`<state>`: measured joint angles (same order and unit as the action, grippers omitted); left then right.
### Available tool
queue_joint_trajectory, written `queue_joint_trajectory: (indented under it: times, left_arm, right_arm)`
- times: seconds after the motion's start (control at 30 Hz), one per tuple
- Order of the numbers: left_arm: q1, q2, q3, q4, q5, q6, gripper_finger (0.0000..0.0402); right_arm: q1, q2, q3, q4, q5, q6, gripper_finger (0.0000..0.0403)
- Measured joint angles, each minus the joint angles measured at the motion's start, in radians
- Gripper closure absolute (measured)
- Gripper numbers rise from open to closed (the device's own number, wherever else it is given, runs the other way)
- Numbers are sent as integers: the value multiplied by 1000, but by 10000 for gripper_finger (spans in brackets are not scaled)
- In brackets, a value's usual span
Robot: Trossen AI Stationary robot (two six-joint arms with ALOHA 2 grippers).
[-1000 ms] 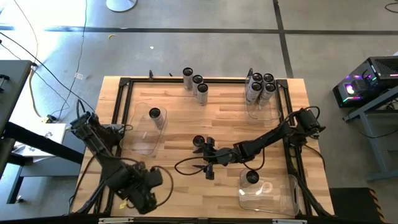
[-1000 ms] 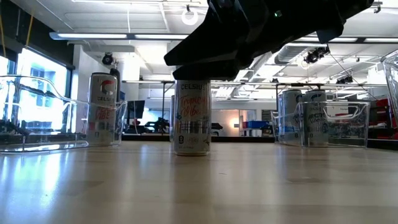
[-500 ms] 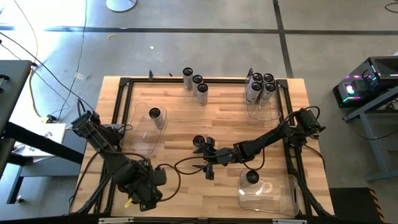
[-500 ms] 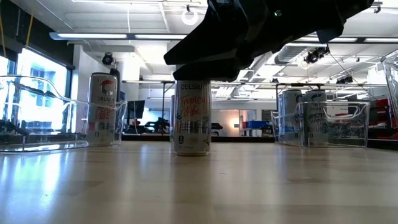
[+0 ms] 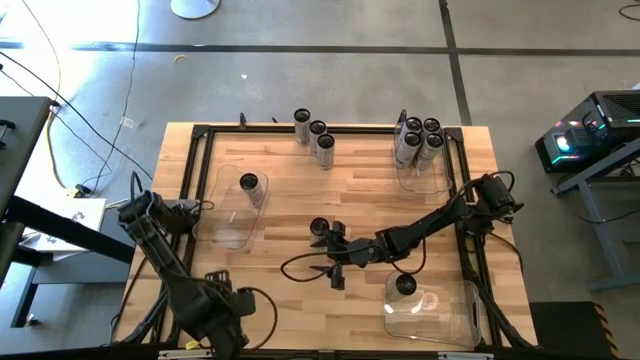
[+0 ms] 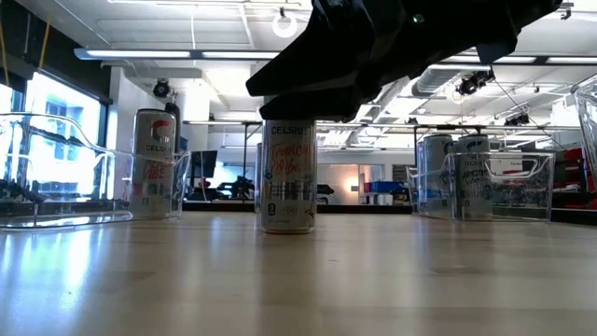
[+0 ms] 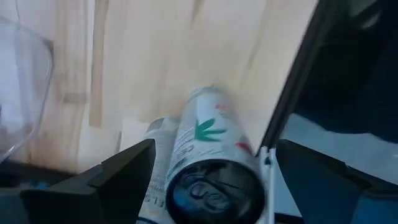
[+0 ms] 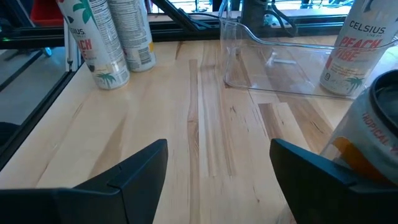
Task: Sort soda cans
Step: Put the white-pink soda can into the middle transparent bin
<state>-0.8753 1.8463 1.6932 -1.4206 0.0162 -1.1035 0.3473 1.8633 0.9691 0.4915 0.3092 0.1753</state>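
Observation:
My left gripper [image 7: 214, 149] hangs open, pointing down, at the table's near left corner [image 5: 222, 325]. Its fingers stand on either side of an upright soda can [image 7: 211, 180] with a green leaf print. A second can [image 7: 163, 140] stands right behind the first. My right gripper [image 5: 335, 255] is open at the table's middle with nothing between its fingers [image 8: 219, 146]. One can [image 5: 319, 228] stands just off its far finger, and that can also shows in the low view [image 6: 287, 177].
A clear bin [image 5: 232, 215] on the left holds one can [image 5: 249, 184]. The far right bin [image 5: 412, 178] holds several cans [image 5: 420, 135], and the near right bin [image 5: 450, 310] holds one [image 5: 405, 286]. Three cans [image 5: 315, 135] stand at the far edge. A black frame [image 5: 205, 132] rims the table.
My left gripper has gone toward the table's near edge and sunk lower, over the near left corner. My right gripper and the can beside it have kept still.

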Motion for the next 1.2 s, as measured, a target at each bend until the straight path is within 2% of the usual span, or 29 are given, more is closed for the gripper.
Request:
queue_joint_trajectory:
  times: [0.4, 0.6, 1.2]
  left_arm:
    - [-37, 21, 0, -7, 5, -10, 73]
    - [-59, 21, 0, -21, -2, 83, 73]
    - [-73, 21, -46, -26, -8, 200, 76]
  right_arm:
    - [0, 0, 0, 0, -3, 0, 126]
    - [0, 0, 0, 0, -3, 0, 126]
    - [0, 0, 0, 0, -4, 0, 126]
